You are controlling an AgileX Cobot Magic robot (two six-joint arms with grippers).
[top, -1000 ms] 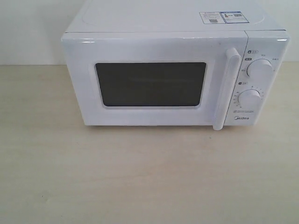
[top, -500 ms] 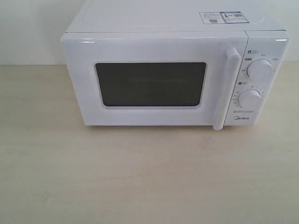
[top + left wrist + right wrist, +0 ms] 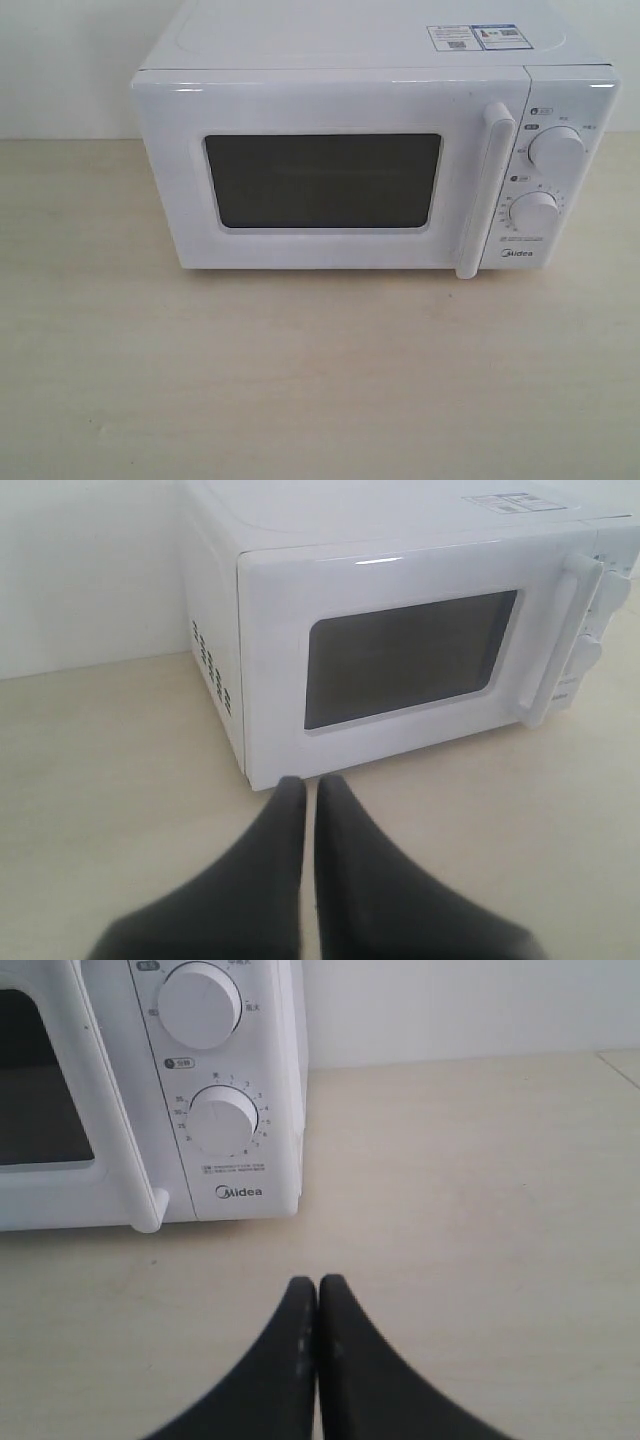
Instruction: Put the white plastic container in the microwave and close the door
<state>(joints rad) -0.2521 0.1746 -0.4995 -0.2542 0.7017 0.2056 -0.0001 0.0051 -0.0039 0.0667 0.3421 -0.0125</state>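
Note:
The white Midea microwave [image 3: 370, 150] stands at the back of the table with its door [image 3: 320, 180] shut flat against the body; the vertical bar handle [image 3: 483, 190] is beside the two round knobs [image 3: 556, 150]. The white plastic container shows in no view. My left gripper [image 3: 310, 785] is shut, empty, high over the table in front of the microwave's [image 3: 400, 630] left front corner. My right gripper [image 3: 317, 1285] is shut with nothing in it, over bare table in front of the knob panel [image 3: 222, 1120]. Neither gripper appears in the exterior view.
The light wooden table [image 3: 300, 380] stretches in front of the microwave. A white wall [image 3: 60, 60] runs behind it. Vent holes [image 3: 210, 665] mark the microwave's left side. Stickers [image 3: 475, 37] lie on its top.

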